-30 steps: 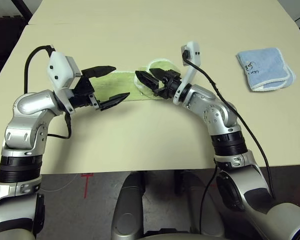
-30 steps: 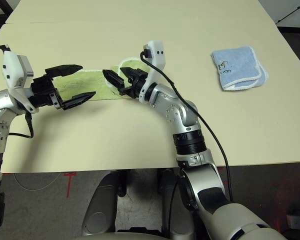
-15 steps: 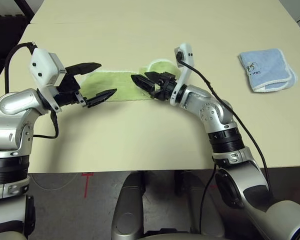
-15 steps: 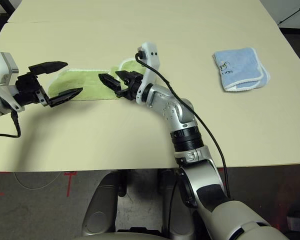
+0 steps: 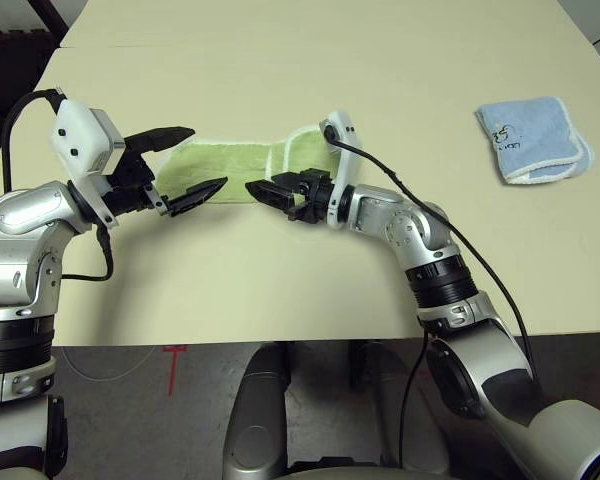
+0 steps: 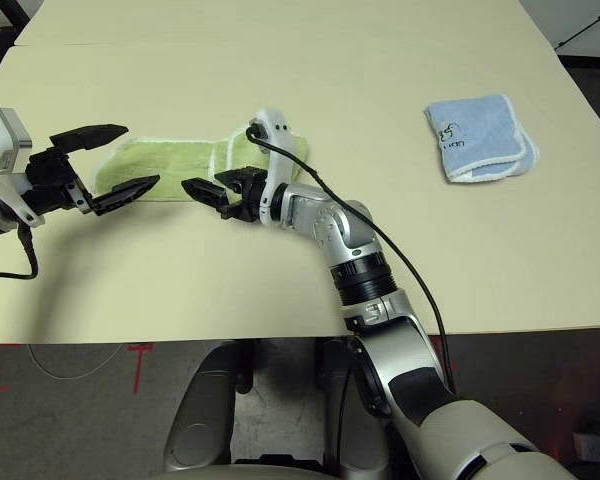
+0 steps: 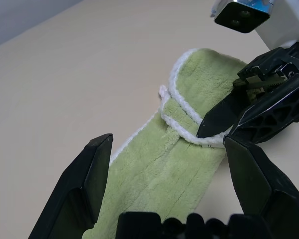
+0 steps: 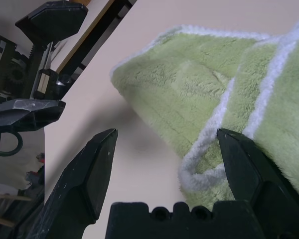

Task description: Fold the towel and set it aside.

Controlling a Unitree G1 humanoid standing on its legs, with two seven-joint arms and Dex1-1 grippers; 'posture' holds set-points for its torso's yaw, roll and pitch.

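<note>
The light green towel (image 5: 242, 160) lies on the table as a long strip, its right end folded back over the rest with the white edging crossing it (image 7: 179, 127). My left gripper (image 5: 209, 157) hovers open over the strip's left part with nothing between its fingers. My right gripper (image 5: 265, 185) stands open and low at the towel's near edge, around the middle of the strip, pointing left toward the left gripper. Seen from the right wrist, the towel (image 8: 189, 99) runs by one finger (image 8: 249, 174) and is not gripped. The right gripper (image 7: 261, 102) also appears in the left wrist view.
A smaller folded light blue towel (image 5: 532, 138) lies at the far right of the beige table (image 5: 280, 270). The table's near edge runs just in front of my forearms, and dark floor lies beyond its left corner.
My right gripper has come down toward the towel's near edge and a little left, and the towel's right end still lies folded over. My left arm drew back to the left and stays open.
</note>
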